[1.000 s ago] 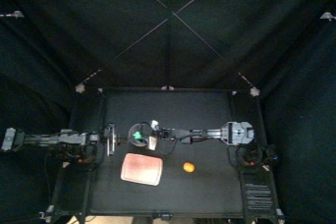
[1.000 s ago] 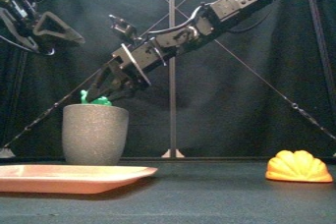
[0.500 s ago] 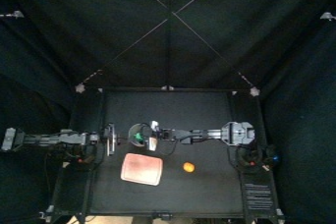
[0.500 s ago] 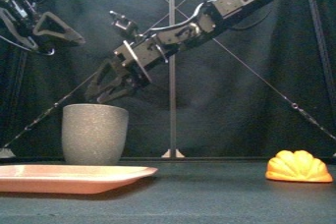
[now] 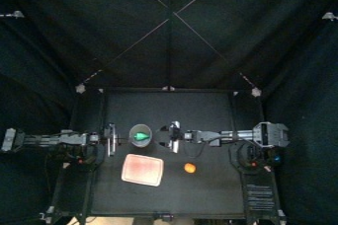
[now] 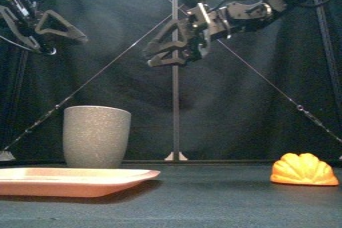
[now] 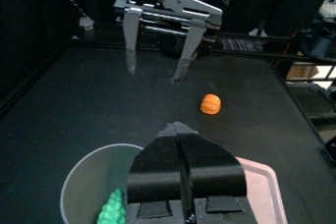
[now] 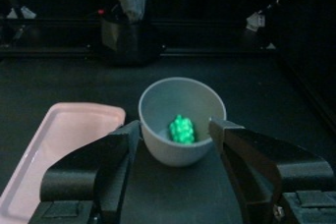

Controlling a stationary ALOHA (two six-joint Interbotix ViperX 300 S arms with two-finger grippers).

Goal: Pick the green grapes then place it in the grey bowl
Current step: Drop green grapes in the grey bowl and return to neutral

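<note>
The green grapes [image 5: 141, 134] [image 8: 184, 128] [image 7: 114, 209] lie inside the tall grey speckled cup [image 5: 141, 136] [image 6: 96, 137] [image 8: 183, 120] [image 7: 94, 181], which stands upright left of the table's middle. My right gripper [image 5: 172, 136] [image 6: 168, 51] [image 8: 175, 138] is open and holds nothing. It hangs high, to the right of the cup and facing it. My left gripper [image 5: 110, 140] [image 6: 48, 28] [image 7: 182, 130] rests shut and empty just left of the cup, above rim height.
A flat pink tray [image 5: 142, 171] [image 6: 74, 179] [image 8: 63, 156] lies in front of the cup. An orange toy [image 5: 191, 168] [image 6: 305, 169] [image 7: 210, 102] sits right of the tray, near the table's front.
The right gripper let the grapes drop into the cup, then drew back to the right and upward with its jaws open. The left arm has stayed still.
</note>
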